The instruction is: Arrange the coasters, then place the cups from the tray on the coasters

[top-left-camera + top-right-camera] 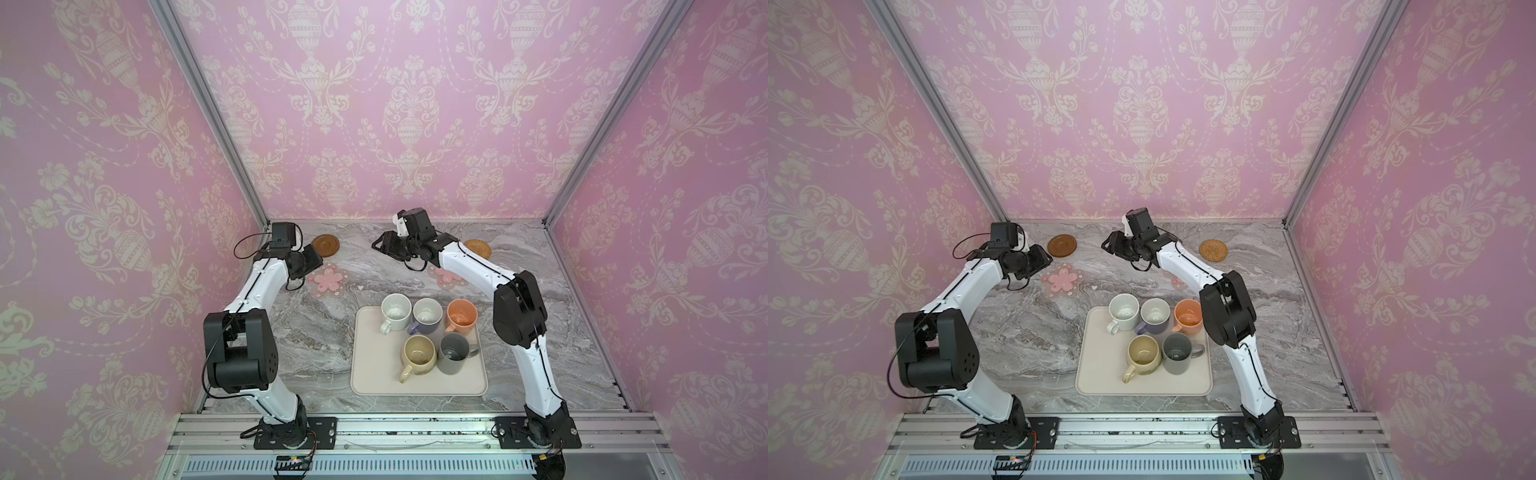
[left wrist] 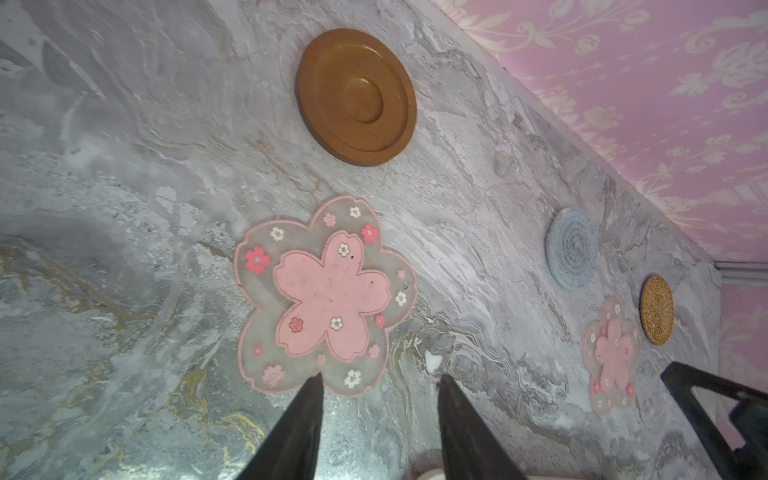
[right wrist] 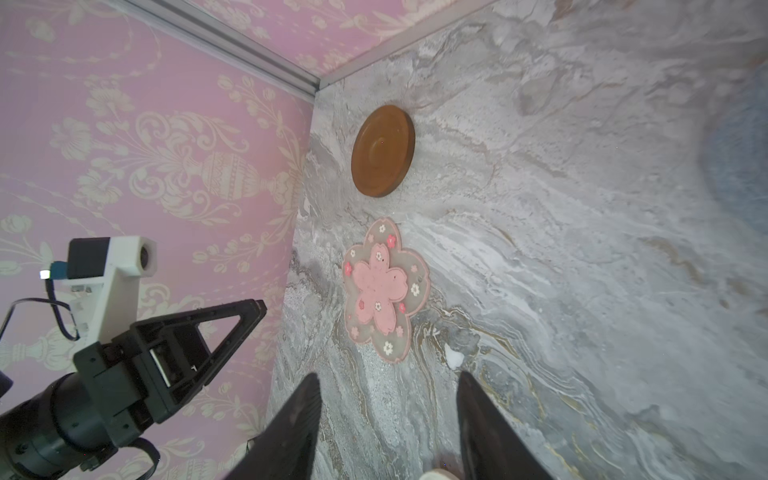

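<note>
Left fingers (image 2: 299,428): partly open, bare counter (image 2: 124,249) shows through the gap, nothing held. They hang over the far-left counter, tips pointing at the left pink flower coaster (image 2: 326,297).

Right fingers (image 3: 295,428): also partly open, nothing between them. In both top views they are raised over the far middle of the counter, well apart from the left fingers.

Coasters, all flat on the far part of the counter:
- brown wooden coaster (image 1: 325,243): far left, just beyond the left pink flower coaster, not touching it.
- rattan coaster (image 1: 478,248): far right.
- blue-grey crocheted coaster (image 2: 572,254): between the wooden and rattan ones in the left wrist view; hidden behind the right arm in both top views.
- right pink flower coaster (image 2: 613,353): just nearer than the rattan one, partly covered by the right arm in both top views.

Beige tray (image 1: 374,374): near middle of the counter, all five mugs on it. Far row, left to right: white mug (image 1: 395,311), lavender mug (image 1: 427,316), peach-orange mug (image 1: 461,316). Near row: cream-yellow mug (image 1: 419,353), grey mug (image 1: 454,353). No coaster carries a mug.
</note>
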Available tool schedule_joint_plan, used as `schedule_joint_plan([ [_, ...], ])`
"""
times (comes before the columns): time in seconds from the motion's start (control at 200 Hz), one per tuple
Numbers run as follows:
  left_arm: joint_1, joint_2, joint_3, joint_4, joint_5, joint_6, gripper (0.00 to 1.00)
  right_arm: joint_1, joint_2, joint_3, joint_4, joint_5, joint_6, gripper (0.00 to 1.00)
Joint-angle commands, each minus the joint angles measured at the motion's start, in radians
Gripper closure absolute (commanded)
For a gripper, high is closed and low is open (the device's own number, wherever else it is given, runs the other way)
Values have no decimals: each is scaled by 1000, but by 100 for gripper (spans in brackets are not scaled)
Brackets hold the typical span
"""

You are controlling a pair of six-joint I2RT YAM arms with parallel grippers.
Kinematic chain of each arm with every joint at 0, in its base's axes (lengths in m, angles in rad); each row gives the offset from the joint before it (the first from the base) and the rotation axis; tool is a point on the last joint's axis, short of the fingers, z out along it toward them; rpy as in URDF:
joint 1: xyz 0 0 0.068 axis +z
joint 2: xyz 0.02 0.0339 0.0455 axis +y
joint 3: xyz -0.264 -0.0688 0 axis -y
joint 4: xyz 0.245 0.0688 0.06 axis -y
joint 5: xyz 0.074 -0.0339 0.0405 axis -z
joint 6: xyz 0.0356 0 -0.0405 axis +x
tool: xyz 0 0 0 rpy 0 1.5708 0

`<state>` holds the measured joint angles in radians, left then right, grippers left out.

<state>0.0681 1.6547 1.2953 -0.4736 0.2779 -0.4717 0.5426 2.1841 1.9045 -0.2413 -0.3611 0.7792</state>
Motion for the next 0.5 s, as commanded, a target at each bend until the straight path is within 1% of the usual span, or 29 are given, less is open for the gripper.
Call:
schedule_joint_plan([
  [0.0, -69, 8, 60, -36, 17, 2, 52, -45, -85, -113, -24, 47, -56, 45],
  [0.125, -148, 51, 102, -30, 18, -21, 52, -109, -183, -244, -12, 62, -77, 45],
  [0.32, -256, 114, 124, 21, 19, -83, 51, -223, -293, -429, 38, 43, -57, 45],
  [0.495, -351, 192, 169, 57, 30, -109, 51, -315, -356, -526, 33, 36, -88, 45],
])
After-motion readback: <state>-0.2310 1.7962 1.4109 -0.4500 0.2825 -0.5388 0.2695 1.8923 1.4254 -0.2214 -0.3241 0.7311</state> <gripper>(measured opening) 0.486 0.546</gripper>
